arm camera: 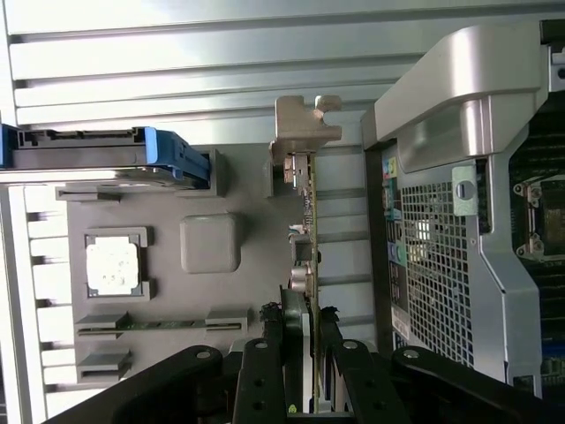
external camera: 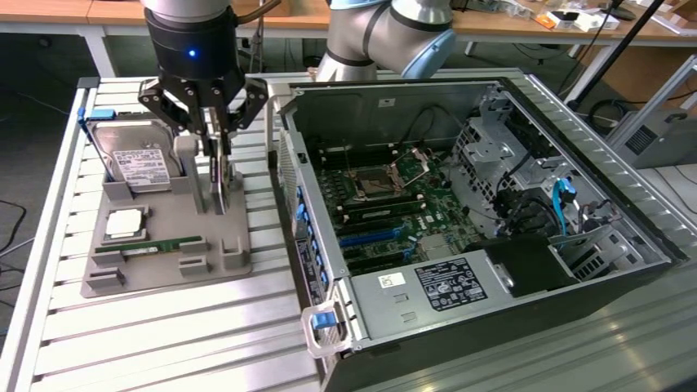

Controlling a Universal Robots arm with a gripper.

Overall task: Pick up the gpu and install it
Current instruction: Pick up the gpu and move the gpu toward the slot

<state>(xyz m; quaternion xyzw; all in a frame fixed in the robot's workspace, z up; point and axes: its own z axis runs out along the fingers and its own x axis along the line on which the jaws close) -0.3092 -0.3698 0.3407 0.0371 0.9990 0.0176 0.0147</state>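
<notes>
The gpu (external camera: 221, 178) is a thin dark card standing on edge over the grey parts tray (external camera: 163, 273), at the tray's side nearest the computer case. My gripper (external camera: 215, 137) comes down on it from above and is shut on its upper part. In the wrist view the gpu (arm camera: 311, 221) runs edge-on away from the gripper (arm camera: 305, 340). Its silvery bracket (arm camera: 305, 124) is at the far end, and a black finger presses each face. I cannot tell whether the card's lower edge still rests in the tray (arm camera: 252, 190).
The open computer case (external camera: 436, 204) lies at the exterior view's right, with the motherboard's blue expansion slots (external camera: 365, 238) exposed. On the tray are a hard drive (external camera: 136, 159), a CPU (external camera: 123, 222) and a green RAM stick (external camera: 158, 244). The case's perforated rear wall (arm camera: 441, 265) is close beside the card.
</notes>
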